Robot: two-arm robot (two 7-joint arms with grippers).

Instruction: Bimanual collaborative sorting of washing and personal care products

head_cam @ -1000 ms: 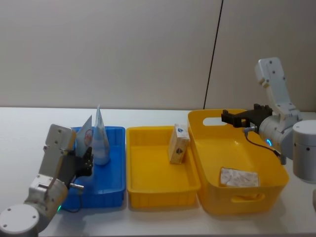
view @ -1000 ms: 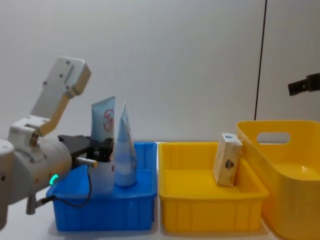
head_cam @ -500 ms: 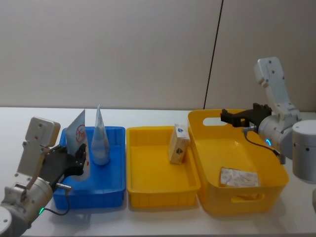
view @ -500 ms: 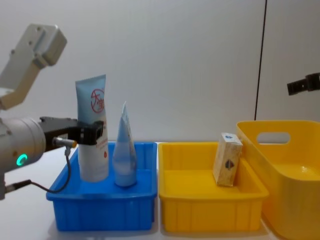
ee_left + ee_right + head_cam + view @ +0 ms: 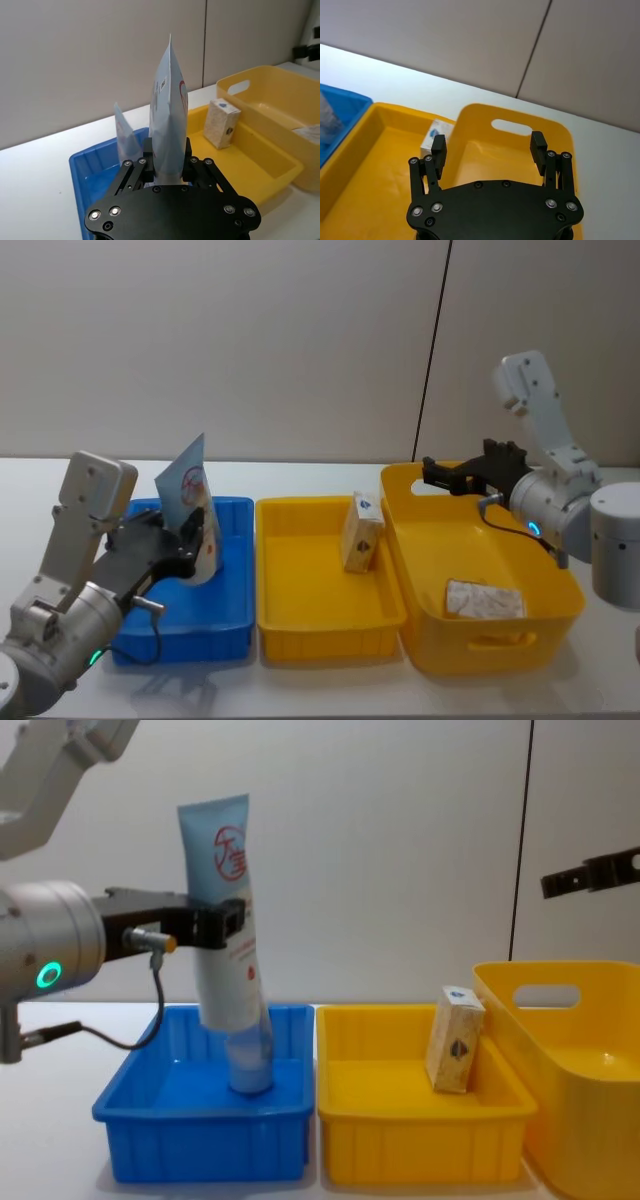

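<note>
The left hand (image 5: 226, 920) is squeezing shut on the tube with the red circle (image 5: 222, 845), gripping it around the middle. The tube is tilting a bit and hanging with its bottom end above the blue tray (image 5: 200, 1140), right by the other tube (image 5: 250, 1068), which is standing in that tray. I cannot tell if the two are touching. I think this tube is being lifted out of the blue tray. Next the hand is going to need to lift it clear of the other one, then carry it away from the blue tray. The right hand (image 5: 432, 476) is waiting with its fingers wide apart over the back of the big yellow basket (image 5: 480, 650), holding nothing. A small carton (image 5: 361, 531) is leaning in the yellow tray (image 5: 310, 590).
</note>
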